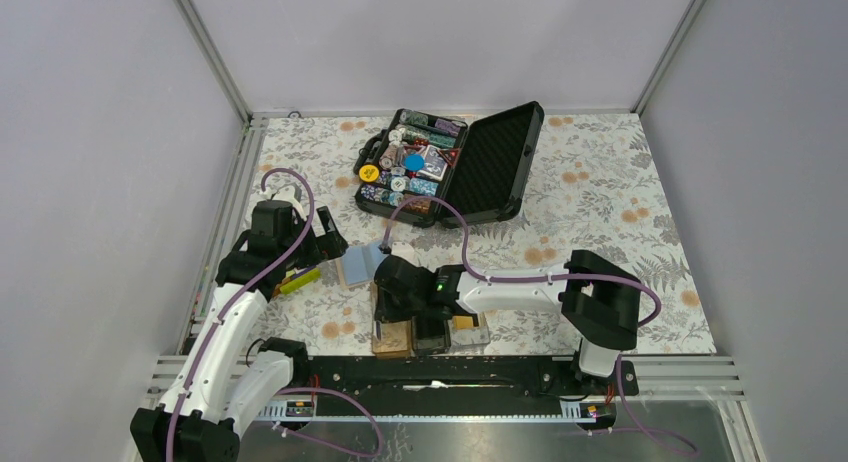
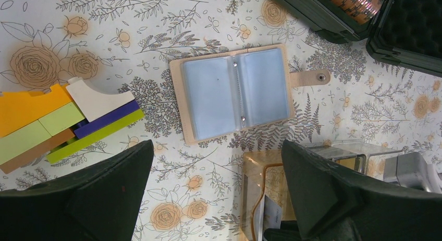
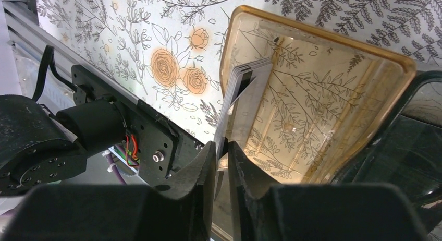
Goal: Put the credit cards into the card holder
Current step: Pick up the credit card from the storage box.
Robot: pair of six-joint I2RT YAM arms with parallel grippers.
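Closing its two fingers on a credit card (image 3: 244, 97) edge-on, the right claw (image 3: 221, 147) is not yet clamped on the card's near end. The card's far end reaches ahead of the fingertips into the amber box that stores the cards, which lies just beyond and below the claw. The step in hand looks like picking a card out of the box: the card stands tilted on edge and does not yet lie flat. The next move probably calls for closing the fingers on it and lifting it out of the box, then taking it to the open wallet. The left claw (image 2: 216, 152) hangs with jaws spread wide and nothing between them. An open card wallet (image 2: 234, 92) lies ahead of it, with coloured blocks (image 2: 57, 123) off to one side.
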